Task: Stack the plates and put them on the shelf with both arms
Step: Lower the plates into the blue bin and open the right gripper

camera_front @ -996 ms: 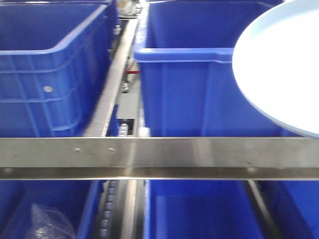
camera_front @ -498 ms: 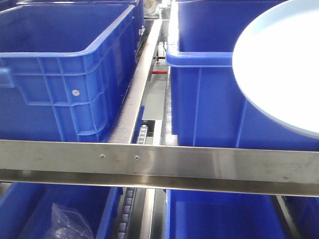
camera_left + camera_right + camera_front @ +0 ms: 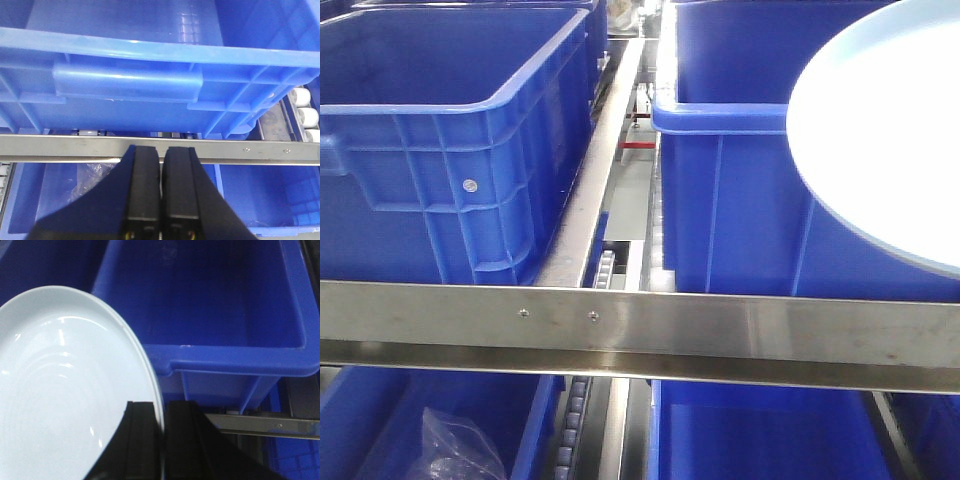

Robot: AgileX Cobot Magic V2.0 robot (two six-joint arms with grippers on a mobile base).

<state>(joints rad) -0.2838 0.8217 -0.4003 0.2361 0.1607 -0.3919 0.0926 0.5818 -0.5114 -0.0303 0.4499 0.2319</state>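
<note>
A: Where is the glossy pale bluish-white round plate at this moment?

B: It is in the air, held by the right black gripper. The two fingers pinch the rim, one on each face. In the front view the plate hangs before the right deep blue plastic crate, above the brushed steel front rail of the shelf.

A: Why is it held by the edge?

B: I think because a shallow plate has no other part to grasp. The edge grip also leaves the underside free for setting it down.

A: And the left black gripper?

B: Its fingers are pressed together with only a thin slit between them, and nothing is inside. It hovers just before the rail, under the handle of the left blue crate.

A: Do you see a second plate?

B: No, only one plate shows, so I cannot say whether stacking is done.

A: What is below?

B: A lower crate with a crumpled clear plastic bag.
</note>
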